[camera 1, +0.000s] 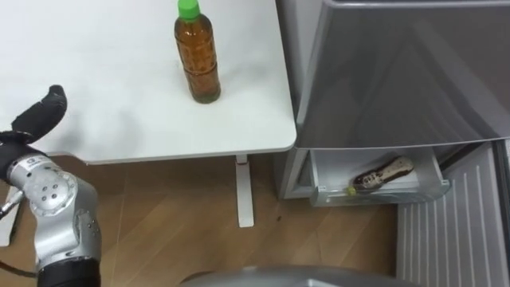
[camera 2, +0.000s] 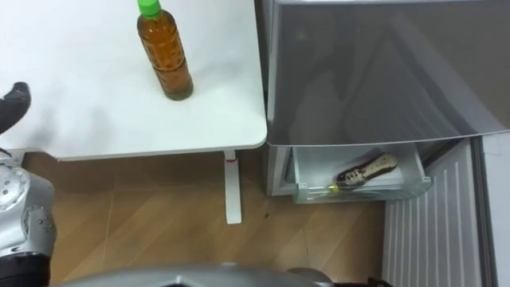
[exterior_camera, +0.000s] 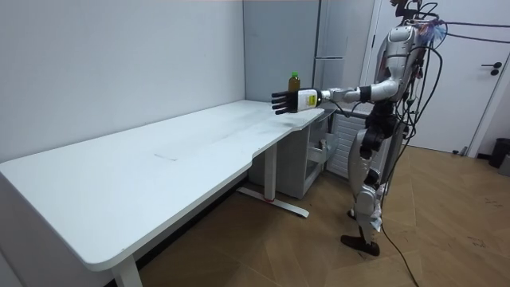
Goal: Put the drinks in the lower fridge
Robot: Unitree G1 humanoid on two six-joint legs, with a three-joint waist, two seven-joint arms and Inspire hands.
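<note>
A tea bottle [camera 1: 197,56] with a green cap and amber drink stands upright on the white table [camera 1: 119,80], near its right edge. My left hand [camera 1: 38,114] is stretched out over the table, left of the bottle and well apart from it. In the room view this hand [exterior_camera: 280,102] hovers with straight, spread fingers, holding nothing, while the bottle [exterior_camera: 294,81] stands just behind it. To the right, the lower fridge drawer [camera 1: 374,194] is pulled out, and a second bottle [camera 1: 382,175] lies on its side in it.
The grey upper fridge front [camera 1: 398,72] rises right beside the table's edge. A ribbed white panel [camera 1: 454,231] lies at the lower right, next to the drawer. A table leg [camera 1: 243,191] stands on the wooden floor [camera 1: 175,215]. I stand at the table's end by the fridge.
</note>
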